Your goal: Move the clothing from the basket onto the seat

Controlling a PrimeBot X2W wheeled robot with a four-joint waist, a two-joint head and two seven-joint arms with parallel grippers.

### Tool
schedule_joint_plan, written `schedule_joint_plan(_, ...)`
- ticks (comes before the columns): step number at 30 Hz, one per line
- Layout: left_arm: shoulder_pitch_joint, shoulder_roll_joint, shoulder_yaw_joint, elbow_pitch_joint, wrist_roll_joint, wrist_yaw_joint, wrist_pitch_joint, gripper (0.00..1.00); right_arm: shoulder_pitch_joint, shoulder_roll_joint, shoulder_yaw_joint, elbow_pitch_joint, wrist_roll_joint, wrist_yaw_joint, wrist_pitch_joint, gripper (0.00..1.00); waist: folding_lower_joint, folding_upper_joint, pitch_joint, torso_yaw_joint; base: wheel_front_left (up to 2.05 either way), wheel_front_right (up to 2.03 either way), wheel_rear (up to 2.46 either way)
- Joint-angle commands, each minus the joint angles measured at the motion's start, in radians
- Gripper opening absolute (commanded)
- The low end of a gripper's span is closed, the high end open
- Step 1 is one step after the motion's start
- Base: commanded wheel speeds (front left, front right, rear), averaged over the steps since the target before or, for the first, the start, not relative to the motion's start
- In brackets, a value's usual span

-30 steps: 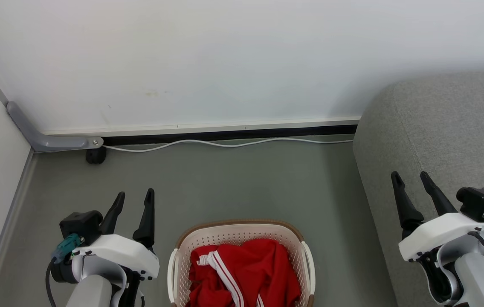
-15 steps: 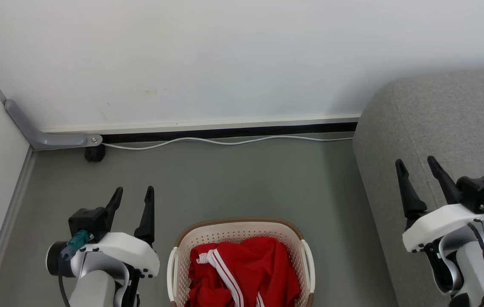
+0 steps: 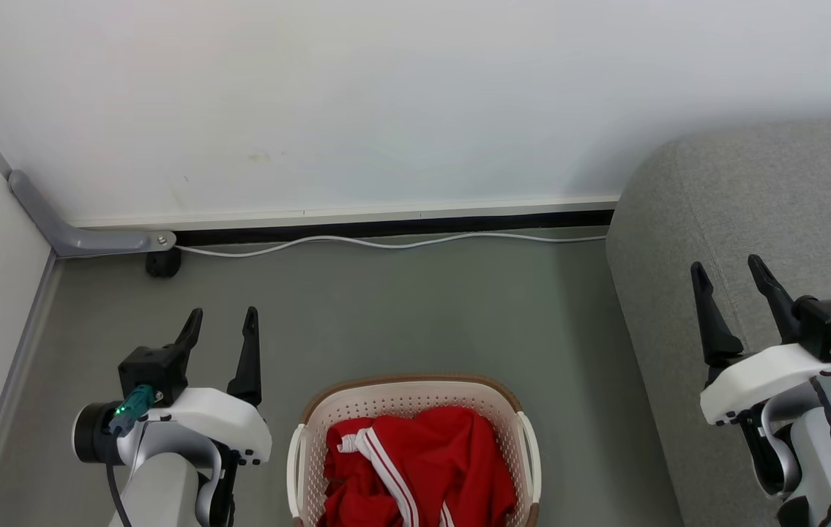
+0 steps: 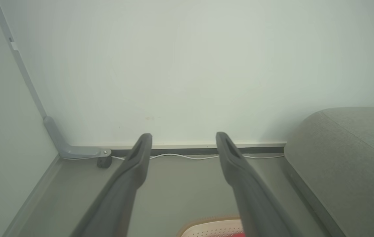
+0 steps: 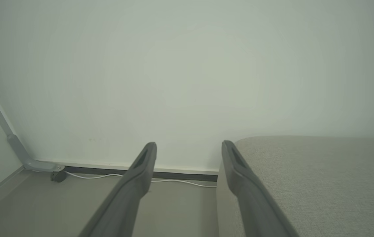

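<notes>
The clothing [image 3: 415,468] lies in the basket [image 3: 386,401] on the floor [image 3: 400,315]. Left end effector [image 3: 219,320] and right end effector [image 3: 726,266] are released, empty.

Red clothing [image 3: 419,468] heaped in basket [image 3: 415,399] on floor; grey seat [image 3: 752,219] right.

clothing [image 3: 422,461]: soft red cloth | basket [image 3: 415,399]: perforated plastic | seat [image 3: 766,212]: matt grey fabric

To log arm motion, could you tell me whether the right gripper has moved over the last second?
Yes. The right gripper has shifted up the head view, toward the wall, while the basket kept its place.
</notes>
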Motion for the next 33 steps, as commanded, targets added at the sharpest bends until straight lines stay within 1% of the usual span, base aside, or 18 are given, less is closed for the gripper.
schedule_joint_plan(1,-0.034,0.023,0.03,-0.021,-0.007,0.01,-0.013,1.0,-0.022,-0.002,0.009,-0.02,-0.006,0.004,-0.014,1.0,0.0,0.0,-0.001,0.0,0.0,0.0,0.0)
schedule_joint_plan(11,-0.016,0.023,0.012,-0.021,-0.025,0.011,-0.013,1.0,-0.011,0.002,0.006,-0.029,-0.008,0.004,-0.014,1.0,0.0,0.0,-0.006,0.002,0.0,0.0,0.0)
schedule_joint_plan(15,-0.014,0.023,-0.006,-0.021,-0.025,0.01,-0.013,1.0,-0.017,-0.001,0.005,-0.05,-0.006,0.004,-0.014,1.0,0.0,0.0,0.02,0.0,0.0,0.0,0.0)
schedule_joint_plan(23,-0.045,0.023,-0.056,-0.017,-0.062,0.02,-0.013,1.0,-0.058,-0.01,-0.006,-0.131,-0.007,0.004,-0.014,1.0,0.0,0.0,0.139,-0.004,0.0,0.0,0.0)
schedule_joint_plan(33,-0.132,0.023,-0.156,-0.01,-0.144,0.047,-0.013,1.0,-0.154,-0.036,-0.028,-0.236,0.0,0.004,-0.014,1.0,0.0,0.0,0.361,-0.015,0.0,0.0,0.0)
